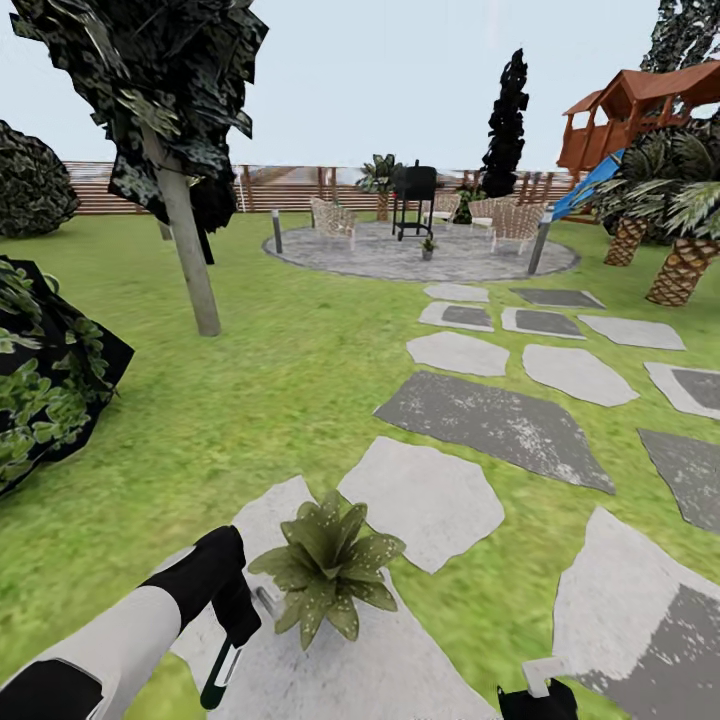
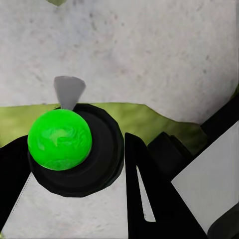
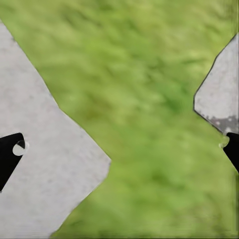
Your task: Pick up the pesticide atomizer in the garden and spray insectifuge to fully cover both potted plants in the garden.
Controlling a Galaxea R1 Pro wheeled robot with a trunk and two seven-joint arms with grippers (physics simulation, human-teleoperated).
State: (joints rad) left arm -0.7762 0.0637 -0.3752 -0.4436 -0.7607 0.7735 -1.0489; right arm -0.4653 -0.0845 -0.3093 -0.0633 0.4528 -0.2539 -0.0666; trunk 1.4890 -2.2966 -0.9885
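My left gripper (image 1: 238, 628) is shut on the pesticide atomizer (image 1: 222, 672), whose dark green body hangs down and whose white head points toward the near potted plant (image 1: 328, 566). This rosette stands on a pale stepping stone (image 1: 420, 500) right beside the atomizer, and whitish insectifuge specks (image 1: 372, 552) dot its leaves. In the left wrist view the atomizer's bright green mark (image 2: 59, 139) sits on its dark round body between the black fingers (image 2: 142, 189). A second small potted plant (image 1: 428, 246) stands far off on the paved circle (image 1: 380, 262). My right gripper (image 3: 119, 152) is open over grass, low at the head view's edge (image 1: 540, 695).
A tree trunk (image 1: 190, 250) rises at the left, and a leafy shrub (image 1: 45, 390) is close on the left. Stepping stones (image 1: 495, 420) lead to the circle with a black grill (image 1: 414, 198) and wicker chairs (image 1: 333, 220). Palms (image 1: 685, 250) and a playhouse (image 1: 625, 115) stand at the right.
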